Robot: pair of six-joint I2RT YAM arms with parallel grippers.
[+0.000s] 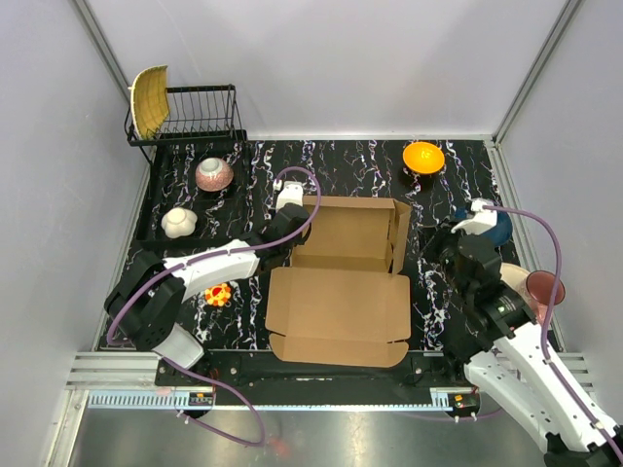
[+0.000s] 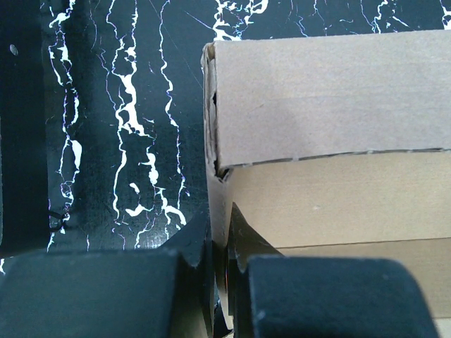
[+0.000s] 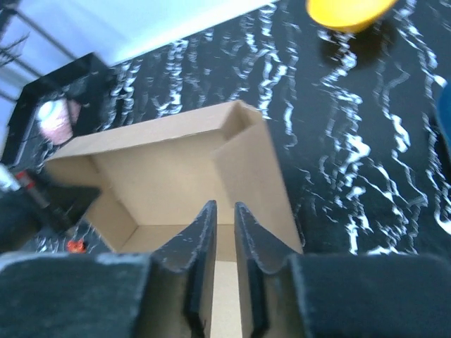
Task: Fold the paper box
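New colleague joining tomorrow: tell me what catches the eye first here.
The brown paper box, tray walls raised and lid lying flat, fills the middle of the black marbled table. The left gripper sits closed at its left wall. An orange bowl stands at the far right.

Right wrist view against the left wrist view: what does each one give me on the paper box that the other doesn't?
Only the right wrist: a wider view of the paper box's open inside with its walls raised, plus the orange bowl and a pink bowl beyond it. Only the left wrist: the outside of one wall up close, with a split corner, and the left fingers closed by that wall's edge. Both: brown cardboard on the black marbled table.
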